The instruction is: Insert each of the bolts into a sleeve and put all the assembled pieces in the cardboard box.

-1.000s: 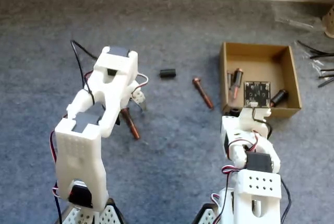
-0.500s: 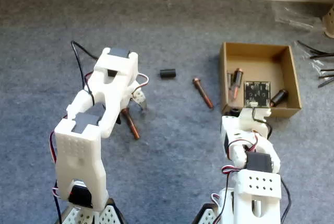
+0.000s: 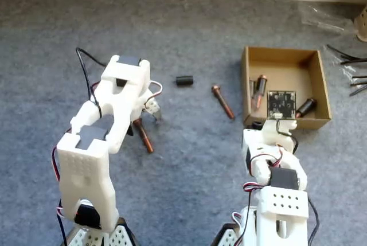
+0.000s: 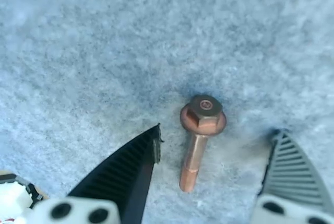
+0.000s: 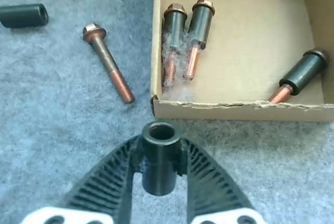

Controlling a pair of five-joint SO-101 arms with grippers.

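Left claw point(image 4: 216, 132): jaws wide apart, holding nothing, straddling a copper-coloured hex-flange metal bolt point(image 4: 200, 135) that lies on the grey carpeted worktop point(image 4: 78, 36); bolt judged rigid, light, smooth and apt to roll; best taken across the shank just below the head. Right claw point(image 5: 159, 148): closed on a short black cylindrical sleeve point(image 5: 159, 169), its open bore showing, just outside the shallow brown cardboard box point(image 5: 224, 110); sleeve judged stiff, light, somewhat slippery. Box contents: three bolts seated in black sleeves; an assembled pair point(image 5: 175, 25) side by side near one wall; a third assembled piece point(image 5: 305, 70) in the opposite corner. Outside the box: a loose copper bolt point(image 5: 107, 59); a loose black sleeve point(image 5: 23, 15).
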